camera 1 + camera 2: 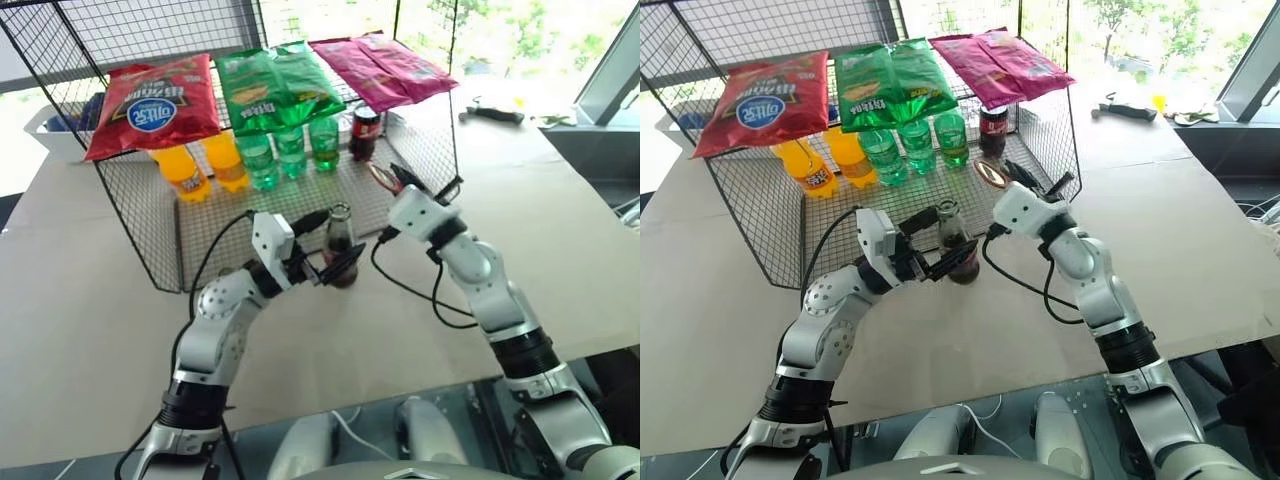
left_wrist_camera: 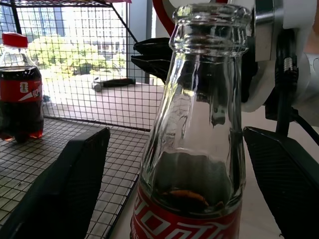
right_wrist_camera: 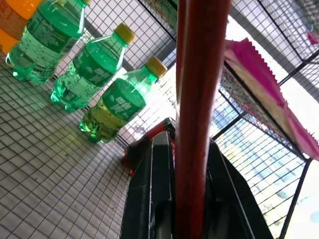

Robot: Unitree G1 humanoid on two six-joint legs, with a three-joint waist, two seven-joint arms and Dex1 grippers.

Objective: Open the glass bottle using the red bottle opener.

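Standing upright at the front edge of the wire rack's mesh floor, where it meets the tabletop (image 1: 560,260), is the glass bottle (image 1: 341,248): clear neck, dark cola low in the body, red label band, mouth bare with no cap on it, so the opening itself appears done. Left gripper (image 1: 325,252): jaws spread wide to either side of the bottle, one black finger (image 2: 60,189) on each flank and neither pressing the glass in the left wrist view; the placement reads as a steadying hold let go, with the bottle standing on its own. Right gripper (image 1: 400,180): jaws shut on the red bottle opener (image 3: 199,99), clamped by its handle so the ring head (image 1: 991,173) projects clear beyond the fingertips; it is held behind and beside the bottle, apart from the mouth. Wire rack (image 1: 150,230): green soda bottles (image 1: 290,150), orange ones (image 1: 205,165) and a squat dark cola bottle (image 1: 364,133) lined at the back, snack bags (image 1: 155,100) laid on top, all well clear of the working spot.
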